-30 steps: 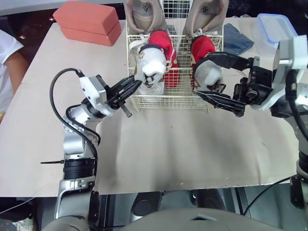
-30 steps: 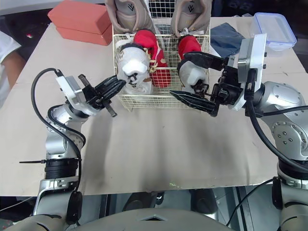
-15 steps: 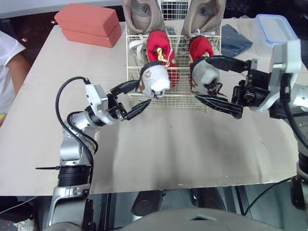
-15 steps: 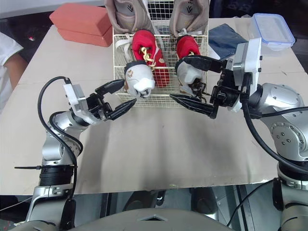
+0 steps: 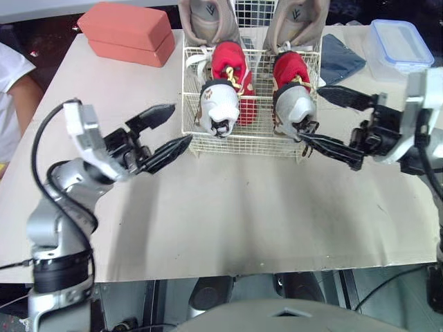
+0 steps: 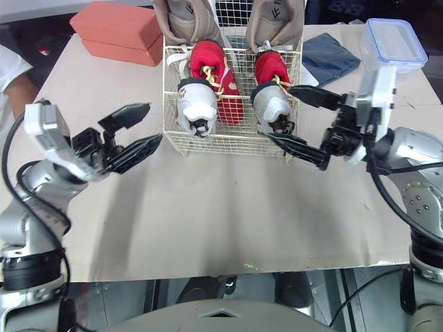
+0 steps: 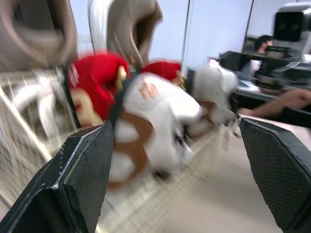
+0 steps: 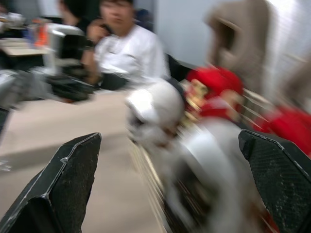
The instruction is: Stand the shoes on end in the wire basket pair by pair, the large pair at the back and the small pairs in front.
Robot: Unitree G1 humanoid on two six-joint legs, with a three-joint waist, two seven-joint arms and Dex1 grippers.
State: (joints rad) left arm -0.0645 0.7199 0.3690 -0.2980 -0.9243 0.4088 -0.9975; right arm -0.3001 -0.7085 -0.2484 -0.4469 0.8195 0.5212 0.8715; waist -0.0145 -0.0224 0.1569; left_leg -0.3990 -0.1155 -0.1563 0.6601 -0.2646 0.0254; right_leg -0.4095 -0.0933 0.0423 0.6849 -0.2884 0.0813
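White wire basket (image 5: pixel 252 143) sits at the far middle of the beige tabletop (image 5: pixel 242 214). There are six shoes in it, all stood on end, in three rows.

- Back row: pair of large beige sneakers, left one (image 5: pixel 206 21), right one (image 5: pixel 299 19), rising above the rim.
- Middle row: pair of small red shoes with gold laces, left (image 5: pixel 233 68), right (image 5: pixel 291 67).
- Front row: pair of small white-and-grey shoes with brown trim, left (image 5: pixel 220 107), right (image 5: pixel 293 105), against the front wire wall.

Each pair is split one to each side, with a gap down the middle of the basket.

Left gripper (image 5: pixel 183 123) hangs just off the basket's left front corner. Its black fingers are spread wide, holding nothing and pointing toward the left white shoe.

Right gripper (image 5: pixel 309 112) is at the right front corner, also spread wide. One finger is above and behind the right white shoe, the other low by its laces. I cannot tell if the low tip touches; nothing is clamped.

Around the basket:
- Salmon-coloured rectangular box (image 5: pixel 128 31) at the far left of the table.
- Folded dark blue cloth (image 5: pixel 342 57) just right of the basket.
- Clear plastic lidded container (image 5: pixel 394 40) beyond the cloth, at the far right corner.

A person's white sleeve (image 5: pixel 10 69) shows at the left table edge. A seated person in a white shirt (image 8: pixel 129 53) shows past the basket in the right wrist view.
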